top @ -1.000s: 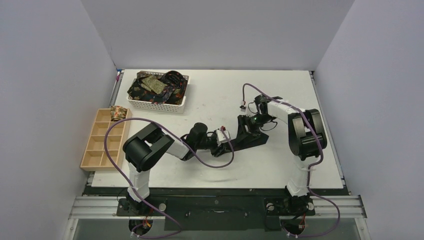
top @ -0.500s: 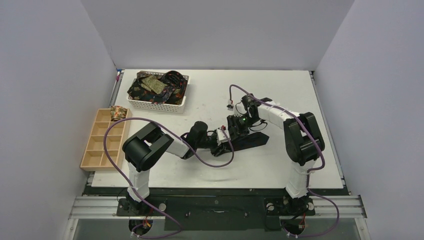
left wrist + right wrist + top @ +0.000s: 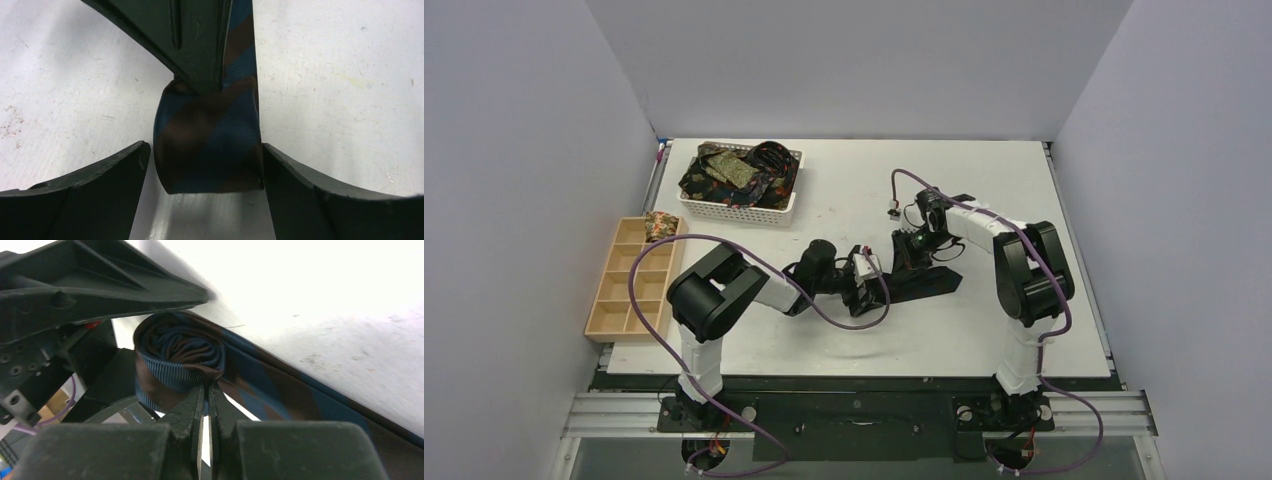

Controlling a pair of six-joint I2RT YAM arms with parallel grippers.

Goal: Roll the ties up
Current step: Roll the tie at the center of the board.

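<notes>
Your right gripper [image 3: 206, 387] is pinched shut on the rolled tie [image 3: 207, 130] at centre frame; the left gripper [image 3: 204, 150] stands apart around it. Close left squarely before you release right.

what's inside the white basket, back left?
A heap of loose ties, dark with gold-green patterns, fills the white basket to its rim. How many there are, and anything beneath the top layer, is covered.

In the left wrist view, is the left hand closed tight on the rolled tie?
No, the left hand is open: a gap of bare table shows between one finger and the rolled tie.
</notes>
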